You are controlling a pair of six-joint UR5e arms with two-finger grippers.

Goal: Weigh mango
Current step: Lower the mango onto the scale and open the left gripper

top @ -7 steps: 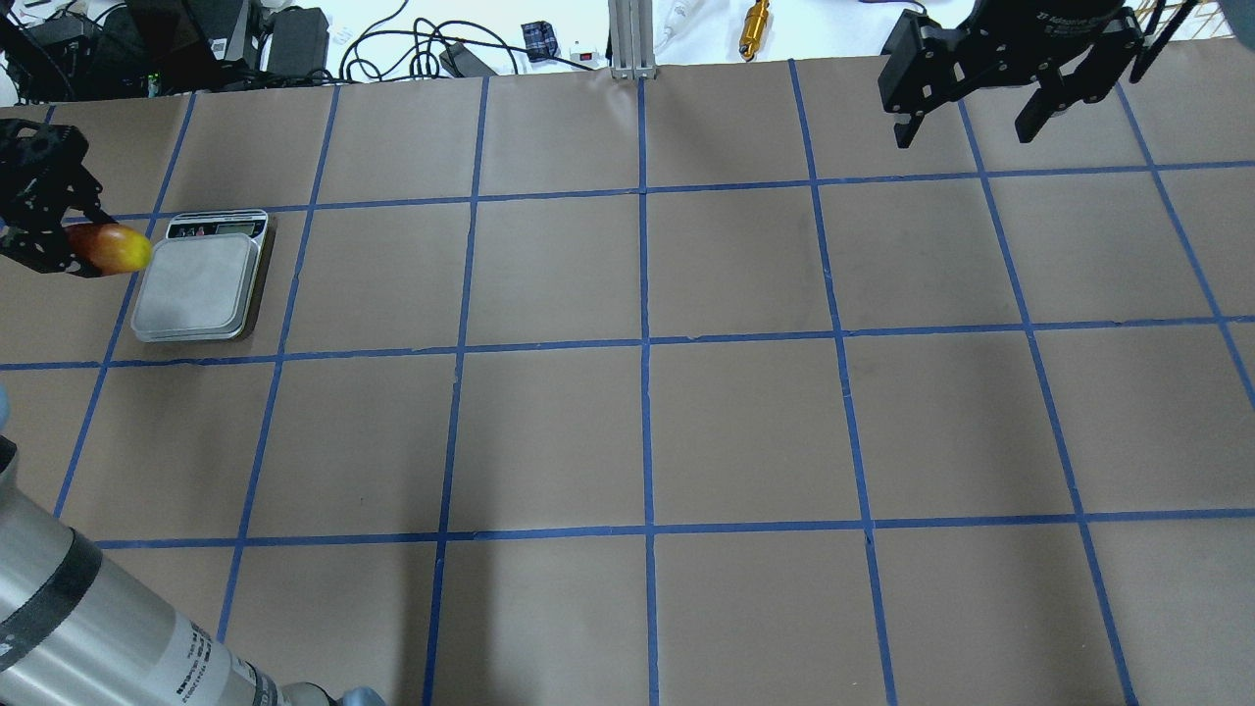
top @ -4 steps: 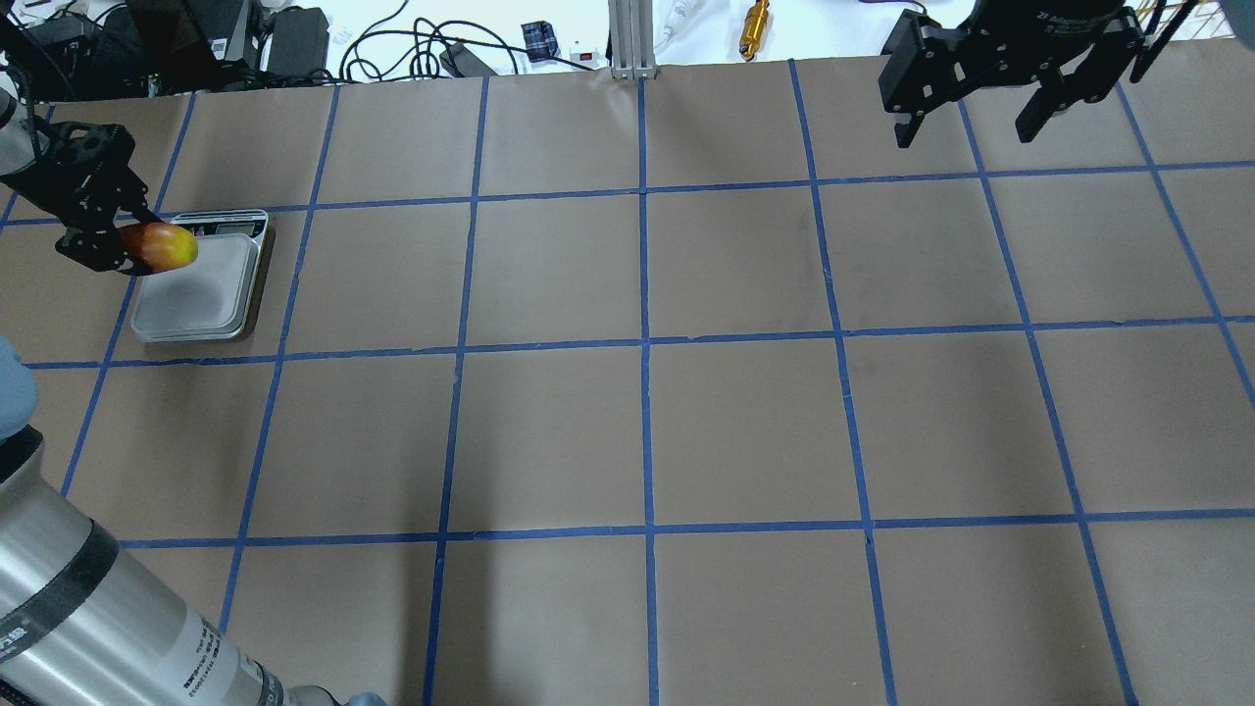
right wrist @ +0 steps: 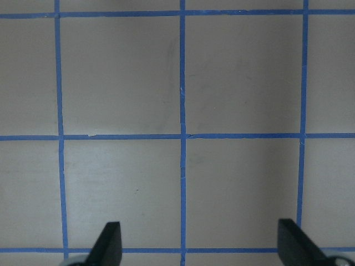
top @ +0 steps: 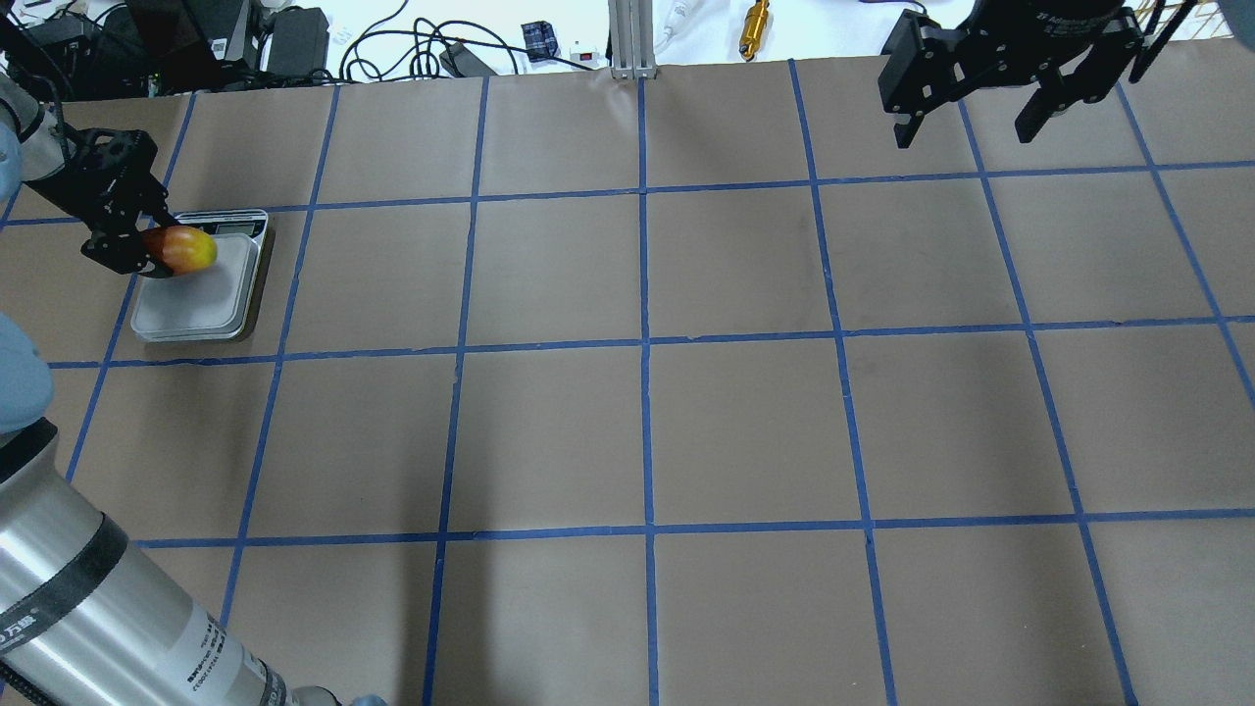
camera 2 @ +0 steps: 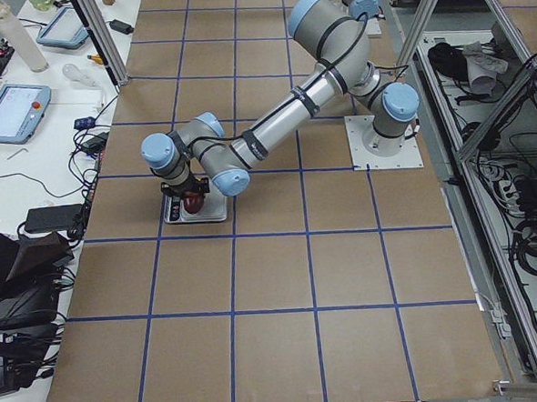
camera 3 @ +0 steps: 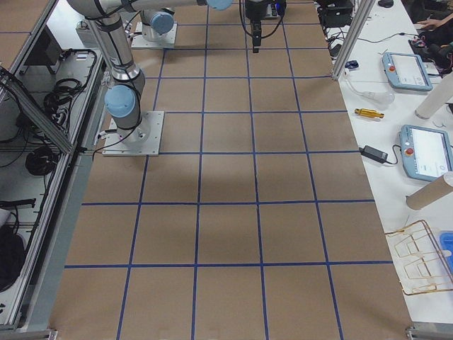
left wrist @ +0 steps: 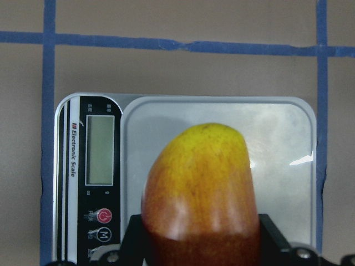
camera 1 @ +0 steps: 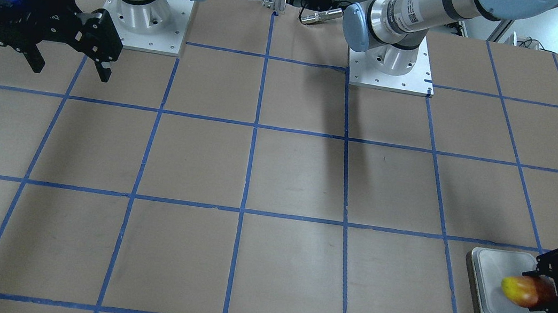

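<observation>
Over the last second my left gripper (top: 157, 250) has carried the mango (top: 186, 251) in from outside the electronic scale (top: 201, 304), and it now sits over the silver platform (left wrist: 277, 144), toward the display end. The jaws are clamped on the fruit's red end, with the yellow tip pointing out across the platform. From the left wrist view the mango sits over the plate's middle, but I cannot tell whether it touches the metal or hangs just above it.

So pick-up and transport look done to me. What I judge is left is lowering the mango if there is a gap, letting go, pulling the fingers clear so they add no load, and reading the display (left wrist: 100, 149), where I can make out no figure.

My right gripper (top: 966, 135) hangs spread wide and empty over the far side of the table (top: 647, 431), well apart from the scale.
</observation>
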